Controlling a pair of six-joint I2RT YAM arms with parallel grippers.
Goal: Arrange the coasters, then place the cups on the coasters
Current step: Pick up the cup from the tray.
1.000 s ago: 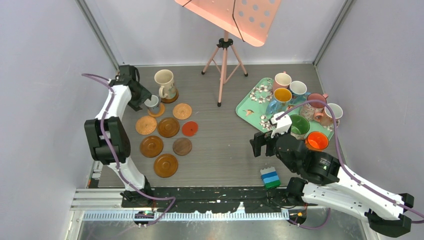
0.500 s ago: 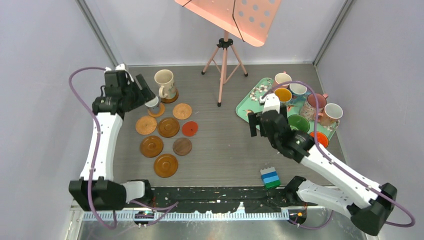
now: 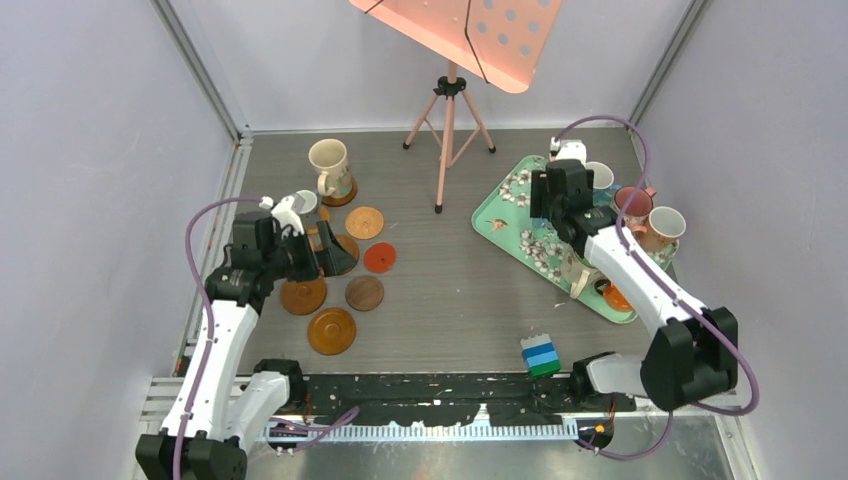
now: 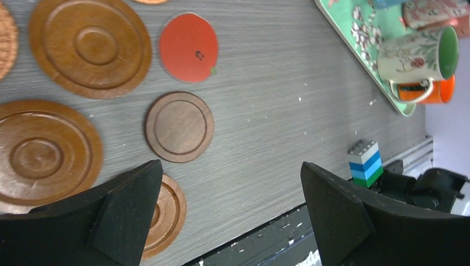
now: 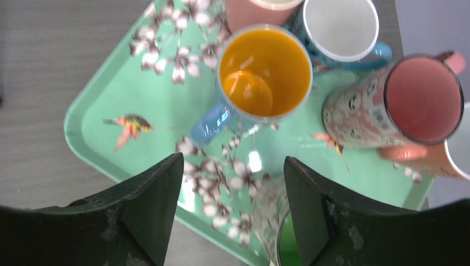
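On the left, several round coasters lie on the table: tan [image 3: 364,222], red [image 3: 379,257], dark brown [image 3: 364,293] and brown [image 3: 331,330]. A cream cup [image 3: 328,163] and a small grey cup [image 3: 305,202] each stand on a coaster at the back. My left gripper [image 3: 325,256] hangs open and empty above the coasters; its wrist view shows the red coaster [image 4: 188,47] and the dark brown one [image 4: 179,126]. My right gripper [image 5: 233,213] is open over the tray, just short of an orange-inside cup [image 5: 265,72], with a green-inside cup [image 5: 275,227] by its right finger.
The mint floral tray [image 3: 505,205] at the right holds more cups, among them a blue one [image 3: 598,176] and a pink one [image 3: 633,202]. A pink tripod stand [image 3: 447,120] is at the back middle. A small block of stacked bricks [image 3: 541,355] sits near the front edge.
My left gripper opened, left the small grey cup on its coaster and drew back over the coasters. The right arm swung out over the tray, its jaws narrowing a little.
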